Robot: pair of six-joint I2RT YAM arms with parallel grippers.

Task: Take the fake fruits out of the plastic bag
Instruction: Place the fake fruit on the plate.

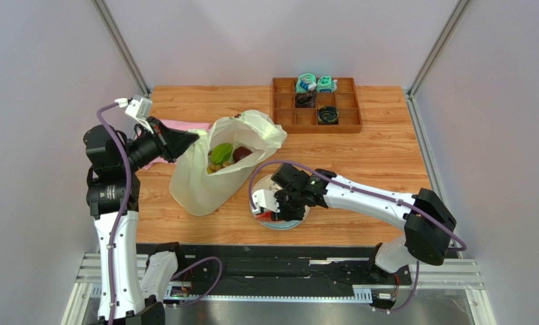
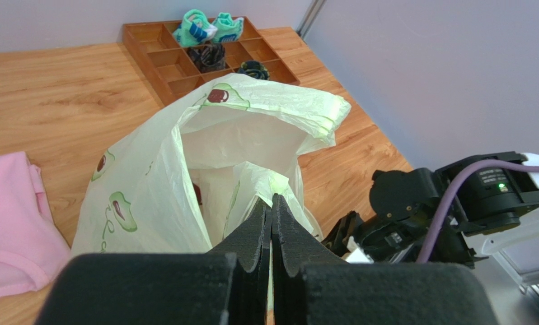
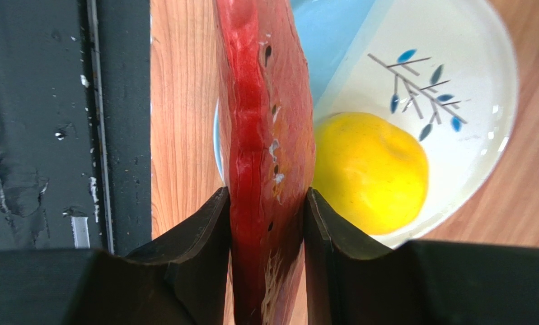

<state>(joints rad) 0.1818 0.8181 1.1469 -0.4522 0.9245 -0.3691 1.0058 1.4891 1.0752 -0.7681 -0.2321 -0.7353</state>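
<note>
The pale yellow-green plastic bag (image 1: 214, 169) stands open mid-table, with a green piece (image 1: 220, 154) and a dark red round fruit (image 1: 242, 154) inside. My left gripper (image 1: 192, 140) is shut on the bag's near rim (image 2: 279, 179) and holds it up. My right gripper (image 1: 273, 211) is shut on a red slice (image 3: 268, 142) over the plate (image 3: 448, 74). A yellow fruit (image 3: 370, 169) lies on the plate beside the slice. The bag fills the middle of the left wrist view (image 2: 204, 156).
A brown wooden tray (image 1: 316, 105) with teal and black small items stands at the back right. A pink folded cloth (image 2: 11, 217) lies left of the bag. The black rail of the arm bases (image 3: 61, 122) runs close beside the plate.
</note>
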